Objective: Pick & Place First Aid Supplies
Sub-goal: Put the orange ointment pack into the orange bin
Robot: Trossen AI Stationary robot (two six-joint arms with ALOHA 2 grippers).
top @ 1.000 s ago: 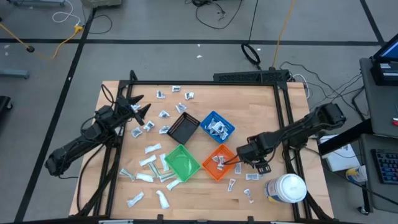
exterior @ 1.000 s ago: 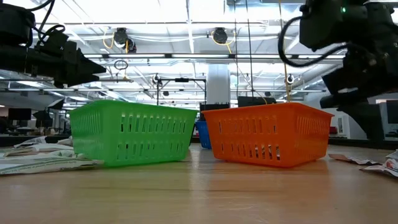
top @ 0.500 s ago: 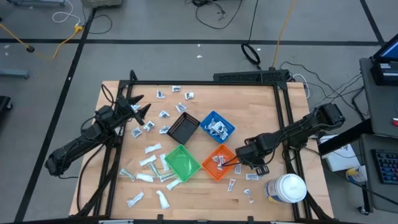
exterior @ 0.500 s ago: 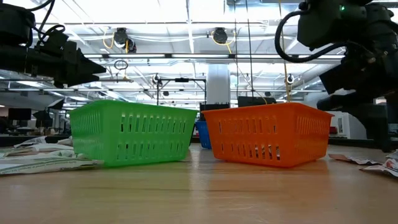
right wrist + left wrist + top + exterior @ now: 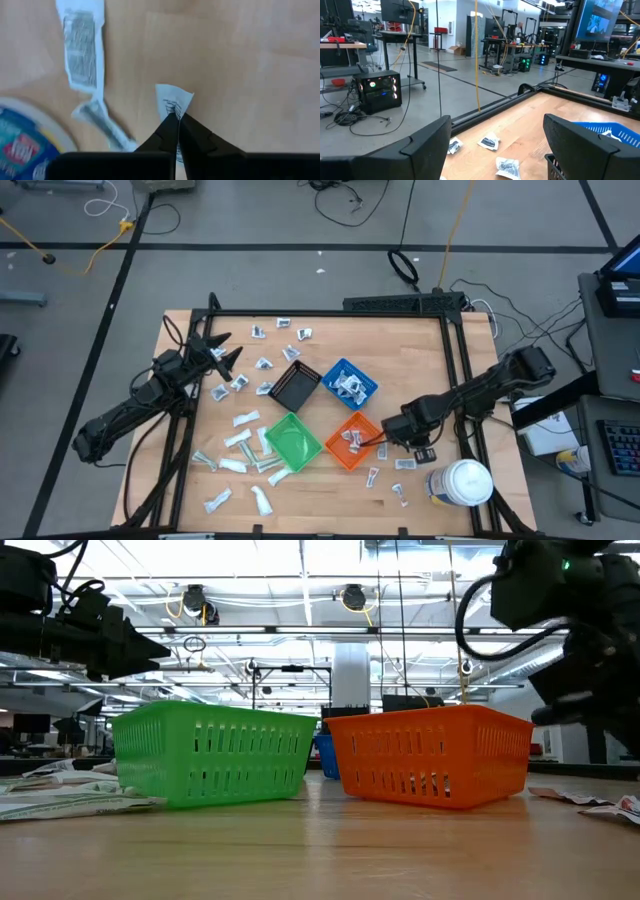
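First aid supplies, small white packets and tubes, lie scattered over the wooden table (image 5: 400, 340); some lie in the blue bin (image 5: 348, 383) and the orange bin (image 5: 352, 440). My right gripper (image 5: 392, 442) points down just right of the orange bin, shut on one small white packet (image 5: 174, 100). My left gripper (image 5: 225, 352) hangs level and open above the far left of the table, with nothing between its fingers (image 5: 427, 145). My right gripper pinches the small white packet by one edge (image 5: 175, 112) between its two fingertips, coming from above and pointing down. The rest of the packet sticks out past the fingertips. Whether it is clear of the table I cannot tell.
The black bin (image 5: 295, 388) and the green bin (image 5: 293, 442) stand with the blue and orange ones mid-table. A large white jar (image 5: 460, 483) stands at the near right. Beside the held packet lie another packet (image 5: 80, 55) and a tube (image 5: 102, 125).
My right hand has rolled and tipped a little beside the orange bin while staying in the same place. The left arm has kept still.
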